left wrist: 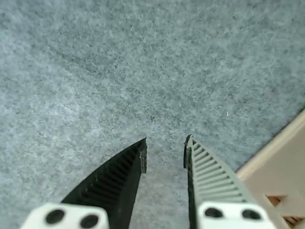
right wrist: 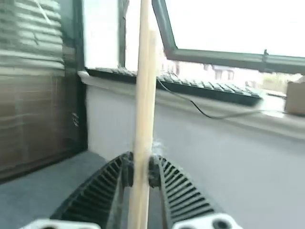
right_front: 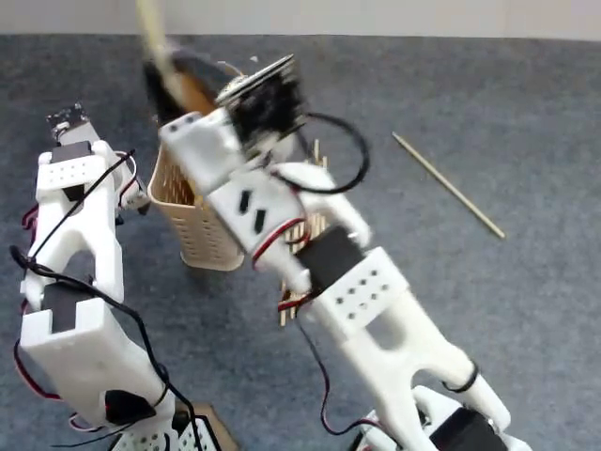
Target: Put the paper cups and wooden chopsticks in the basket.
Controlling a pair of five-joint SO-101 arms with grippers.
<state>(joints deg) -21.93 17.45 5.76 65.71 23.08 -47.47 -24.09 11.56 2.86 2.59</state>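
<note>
My right gripper (right wrist: 139,171) is shut on two wooden chopsticks (right wrist: 144,95) that stand up between its fingers. In the high view those chopsticks stick up past the far rim of the beige slatted basket (right_front: 192,225), with the right gripper (right_front: 177,85) above the basket. One more chopstick (right_front: 447,184) lies alone on the carpet at the right. Several chopsticks (right_front: 315,225) lie beside the basket, partly hidden under the right arm. My left gripper (left wrist: 164,152) is open above bare carpet, just left of the basket's wall (left wrist: 281,167).
Grey carpet (right_front: 470,103) covers the whole work area. The left arm (right_front: 70,235) stands along the left edge. Black and red cables (right_front: 343,141) loop off the right arm. A brown board corner (right_front: 211,427) shows at the front.
</note>
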